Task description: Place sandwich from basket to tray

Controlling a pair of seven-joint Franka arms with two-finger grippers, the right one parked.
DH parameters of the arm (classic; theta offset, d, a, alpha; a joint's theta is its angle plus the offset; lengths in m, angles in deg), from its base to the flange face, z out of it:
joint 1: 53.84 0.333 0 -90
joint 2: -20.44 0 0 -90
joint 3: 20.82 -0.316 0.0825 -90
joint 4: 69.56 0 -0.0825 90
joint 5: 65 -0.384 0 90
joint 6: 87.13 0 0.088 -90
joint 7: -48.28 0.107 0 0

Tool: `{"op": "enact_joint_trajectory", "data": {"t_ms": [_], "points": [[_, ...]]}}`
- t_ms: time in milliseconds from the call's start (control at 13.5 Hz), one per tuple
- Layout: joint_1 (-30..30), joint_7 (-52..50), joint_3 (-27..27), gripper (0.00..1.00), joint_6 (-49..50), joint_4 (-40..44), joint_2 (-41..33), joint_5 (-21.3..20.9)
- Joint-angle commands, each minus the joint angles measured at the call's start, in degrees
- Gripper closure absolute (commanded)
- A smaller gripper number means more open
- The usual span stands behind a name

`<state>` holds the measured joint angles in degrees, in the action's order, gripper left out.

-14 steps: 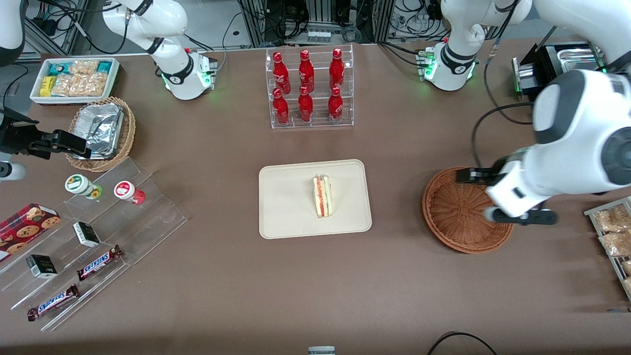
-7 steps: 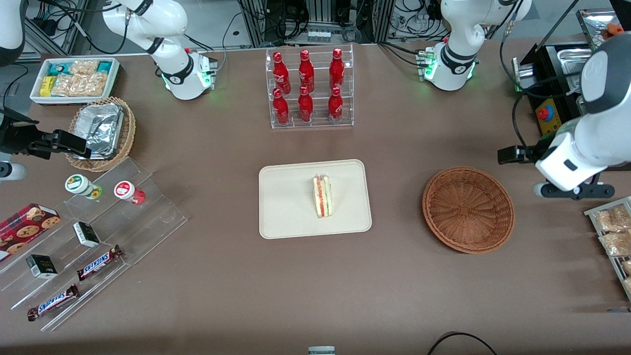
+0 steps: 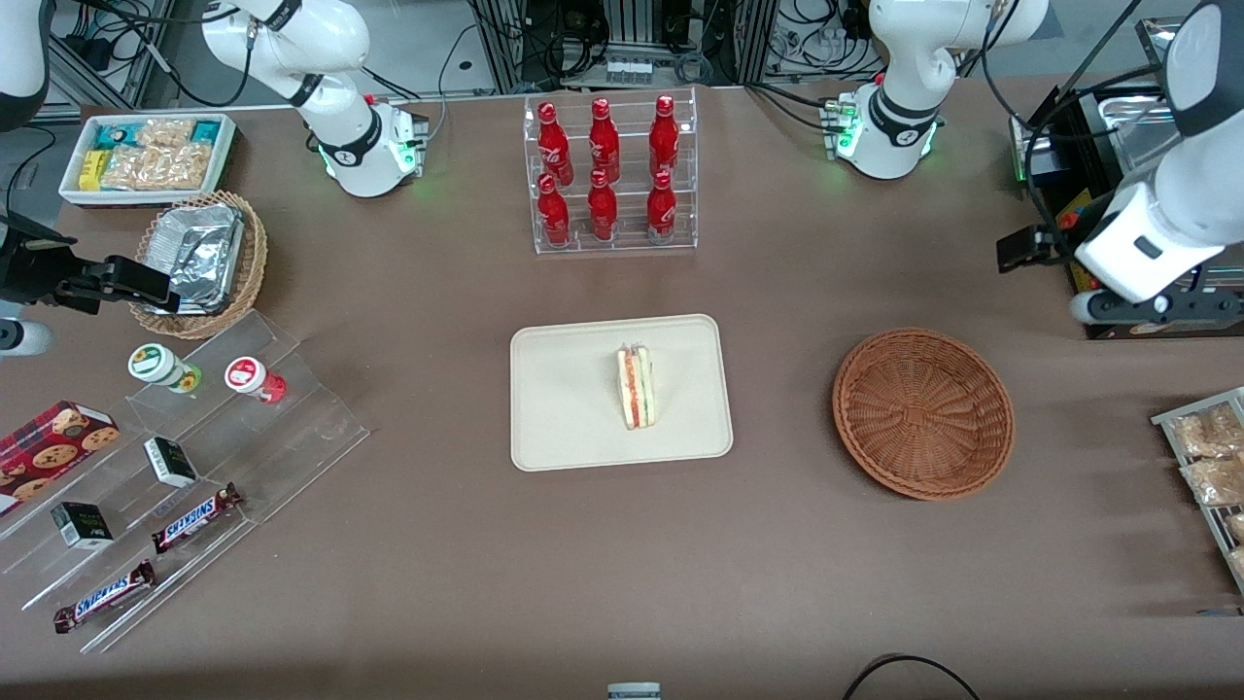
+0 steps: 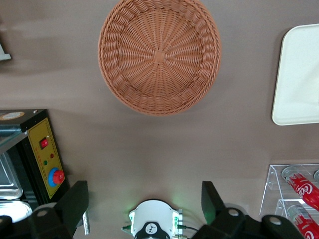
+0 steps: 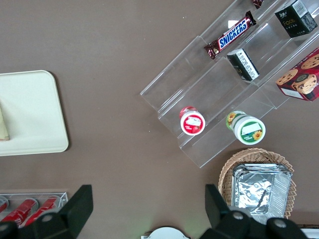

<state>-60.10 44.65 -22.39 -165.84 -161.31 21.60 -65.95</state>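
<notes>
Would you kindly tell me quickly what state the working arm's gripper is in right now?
Left gripper: open and empty, raised above the table, farther from the front camera than the round reddish-brown woven wicker basket.

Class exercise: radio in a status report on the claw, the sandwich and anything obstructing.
Claw open, empty, raised toward working arm's table end. Triangular sandwich wedge lying on cream rectangular tray. Reddish-brown woven basket empty. No obstruction seen.

- Sandwich (image 3: 637,388) lies on tray (image 3: 564,399), mid-table.
- Basket (image 3: 922,412) sits beside tray, toward working arm's end, well apart from it.
- Bottle rack (image 3: 610,175) stands farther from front camera than tray.
- Gripper (image 4: 144,209) hangs above table, fingers spread, farther from front camera than basket, at working arm's end.
</notes>
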Motion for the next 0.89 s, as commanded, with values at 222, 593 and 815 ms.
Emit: {"op": "enact_joint_trajectory", "data": {"t_ms": [222, 593, 815], "points": [[8.36, 3.01, 5.16, 0.0, 1.19, -2.73, -3.61, -1.16], [12.33, 4.24, 7.46, 0.0, 1.98, -2.73, -5.11, -1.16], [12.33, 4.15, 7.46, 0.0, 2.07, -2.73, -5.72, -1.16]]}}
